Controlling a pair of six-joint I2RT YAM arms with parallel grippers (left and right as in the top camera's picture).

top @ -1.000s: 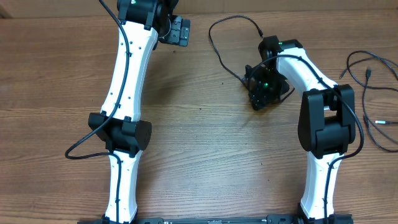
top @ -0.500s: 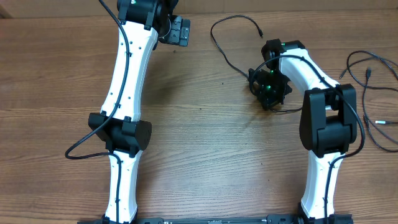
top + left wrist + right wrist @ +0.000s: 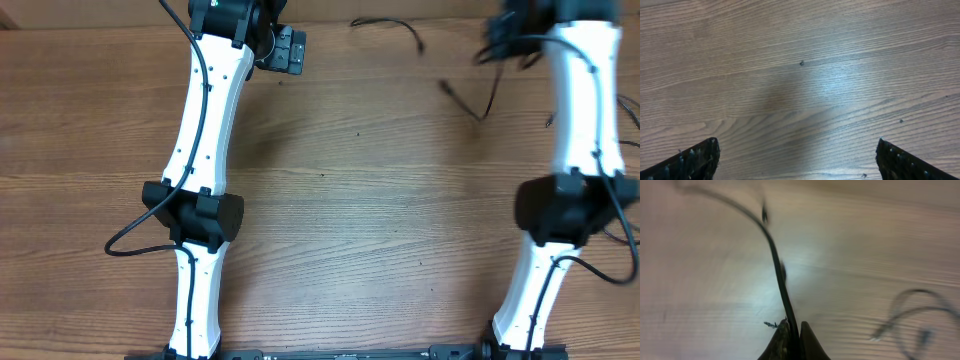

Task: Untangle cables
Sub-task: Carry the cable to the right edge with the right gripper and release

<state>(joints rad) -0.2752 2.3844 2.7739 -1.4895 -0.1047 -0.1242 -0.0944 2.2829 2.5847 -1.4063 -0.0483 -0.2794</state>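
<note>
swung from centre to the far edge within a second, the right arm [image 3: 585, 90] holds its right gripper [image 3: 793, 330] pinched on one cable [image 3: 774, 255] trailing leftward toward the spread left gripper [image 3: 797, 162], other cables [image 3: 912, 307] lying apart at right.

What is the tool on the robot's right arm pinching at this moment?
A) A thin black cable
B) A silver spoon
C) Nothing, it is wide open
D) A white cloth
A: in the right wrist view the right tool is closed on a thin black cable, which runs up and away from between its tips over the wooden table.
</note>
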